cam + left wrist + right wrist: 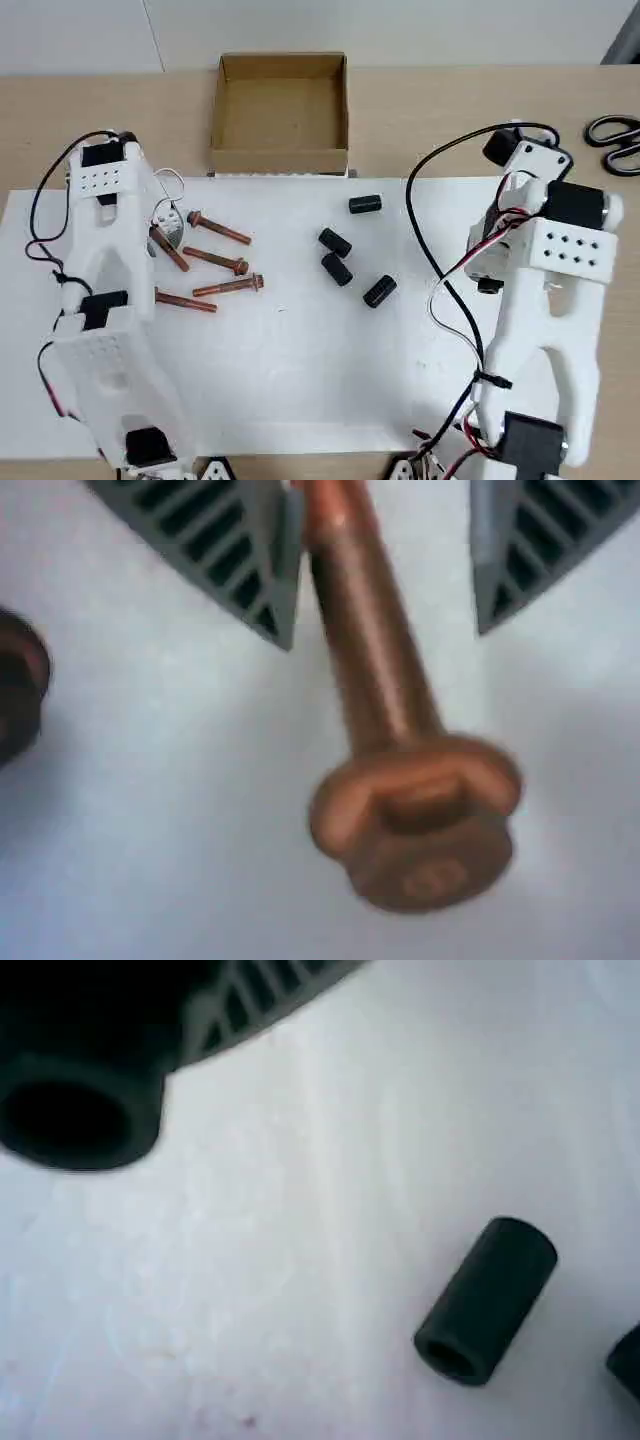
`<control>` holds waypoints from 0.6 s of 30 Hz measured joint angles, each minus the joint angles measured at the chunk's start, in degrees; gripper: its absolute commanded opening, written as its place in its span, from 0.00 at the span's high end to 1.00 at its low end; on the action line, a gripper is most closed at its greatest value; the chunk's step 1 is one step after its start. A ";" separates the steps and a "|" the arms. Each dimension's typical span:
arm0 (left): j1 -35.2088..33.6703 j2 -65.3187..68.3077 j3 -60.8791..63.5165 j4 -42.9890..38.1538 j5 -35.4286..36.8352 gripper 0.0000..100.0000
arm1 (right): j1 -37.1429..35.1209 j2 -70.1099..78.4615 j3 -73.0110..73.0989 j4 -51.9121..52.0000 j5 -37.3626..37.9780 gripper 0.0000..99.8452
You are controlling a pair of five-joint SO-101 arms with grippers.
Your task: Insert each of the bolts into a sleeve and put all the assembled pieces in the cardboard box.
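Several copper bolts (215,260) lie at the left of the white sheet (300,380). Black sleeves (337,268) are scattered near the sheet's middle. My left gripper (160,228) is low over the leftmost bolt (168,248). In the left wrist view that bolt (400,780) runs between the grey fingers (220,540) of the open left gripper (382,630); one finger is against the shaft and the other stands apart. My right gripper (489,283) is at the sheet's right side, shut on a black sleeve (75,1110), above a lying sleeve (487,1300).
The open cardboard box (280,158) stands at the back centre, just beyond the sheet. Black scissors (615,140) lie at the far right on the wooden table. Cables hang from both arms. Bare sheet stretches along the front.
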 measured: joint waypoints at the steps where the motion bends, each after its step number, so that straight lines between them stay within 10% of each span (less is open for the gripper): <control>1: 0.00 0.70 -0.70 0.00 0.00 0.88 | 0.00 0.00 0.00 0.00 0.00 1.00; 18: 0.44 11.25 -11.87 0.35 0.35 1.00 | 0.00 0.00 0.00 0.00 0.00 1.00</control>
